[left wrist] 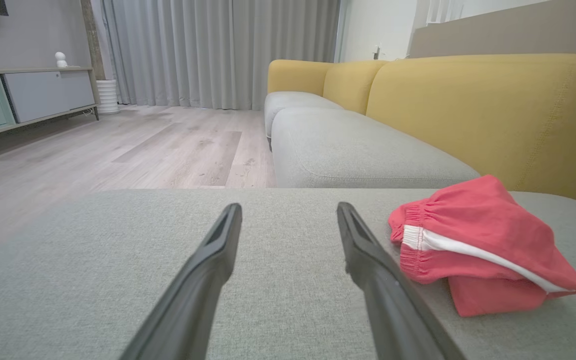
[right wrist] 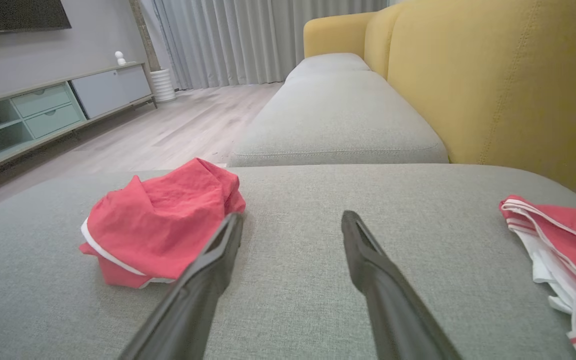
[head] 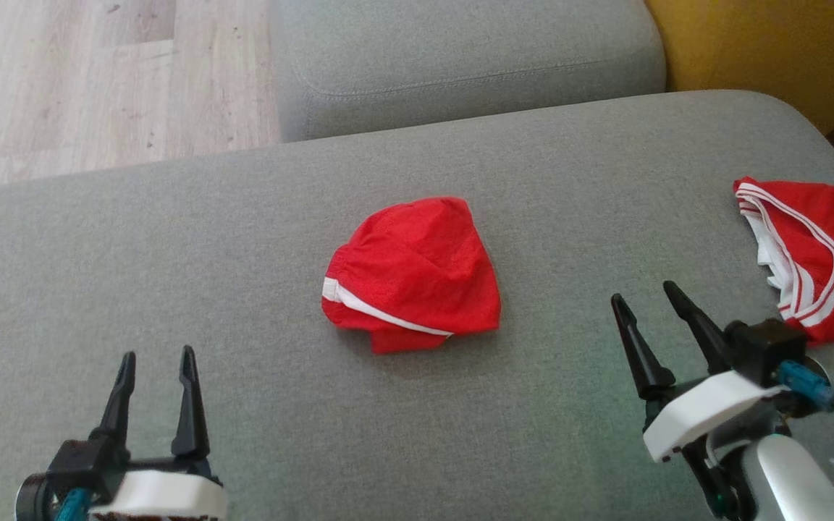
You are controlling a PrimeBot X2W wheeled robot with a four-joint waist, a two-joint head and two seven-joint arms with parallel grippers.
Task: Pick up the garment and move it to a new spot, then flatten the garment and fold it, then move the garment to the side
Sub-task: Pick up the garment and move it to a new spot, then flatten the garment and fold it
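The garment (head: 412, 275), red shorts with a white stripe, lies bunched in the middle of the grey sofa cushion (head: 243, 239). In the left wrist view the garment (left wrist: 478, 245) sits to the right of my fingers; in the right wrist view the garment (right wrist: 160, 222) lies to the left. My left gripper (head: 157, 359) hovers open at the lower left, well short of the cloth. My right gripper (head: 643, 295) stands open at the lower right, tilted left, with nothing between its fingers.
A red jersey with white trim (head: 815, 253) lies at the cushion's right edge, close to my right gripper. A second grey cushion (head: 460, 58) lies beyond, the yellow sofa back (head: 772, 51) to the right, and wooden floor (head: 98, 79) past the left edge.
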